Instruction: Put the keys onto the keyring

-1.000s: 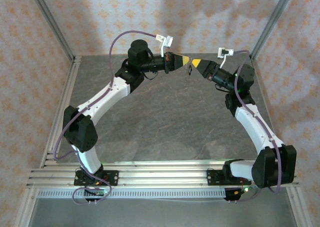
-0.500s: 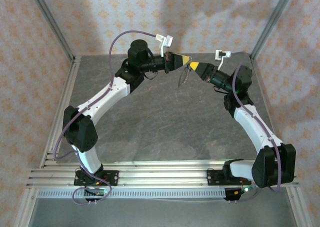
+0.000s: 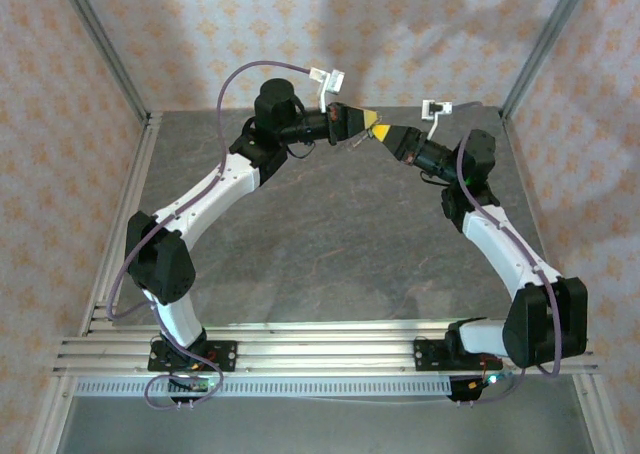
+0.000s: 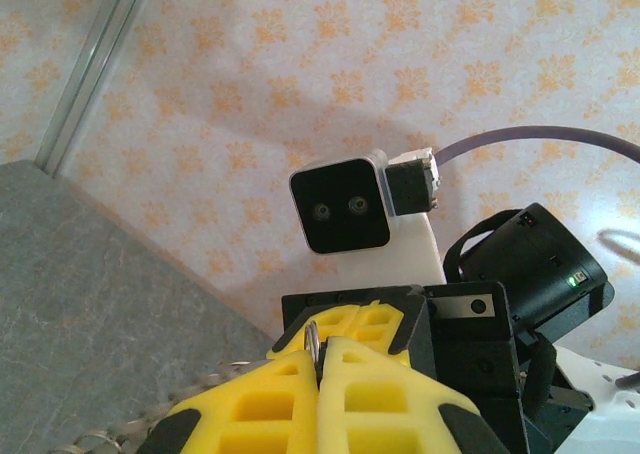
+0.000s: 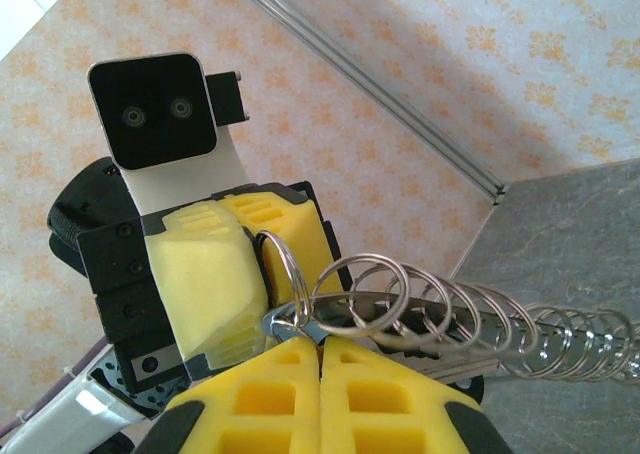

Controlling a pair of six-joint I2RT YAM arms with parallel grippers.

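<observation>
High over the table's back, my left gripper (image 3: 371,122) and right gripper (image 3: 385,134) meet tip to tip. The left gripper (image 4: 322,350) is shut on an end ring of the keyring (image 4: 313,338), whose edge pokes up between its yellow fingers. In the right wrist view that ring (image 5: 284,270) stands upright against the left fingers (image 5: 215,284), and the rest of the keyring, a chain of silvery rings (image 5: 470,309), trails right. The right gripper (image 5: 320,340) is shut on the key (image 5: 292,321), a small silvery piece touching the ring. I do not see its black head.
The grey stone-look table (image 3: 330,234) lies below both arms, with patterned walls and aluminium corner posts (image 3: 540,44) around it. The loose chain (image 4: 190,389) sags below the left fingers. Both wrist cameras face each other closely.
My right gripper has moved left and a little down until its tip meets the left gripper's tip. The hanging chain has swung left. The left arm stayed still.
</observation>
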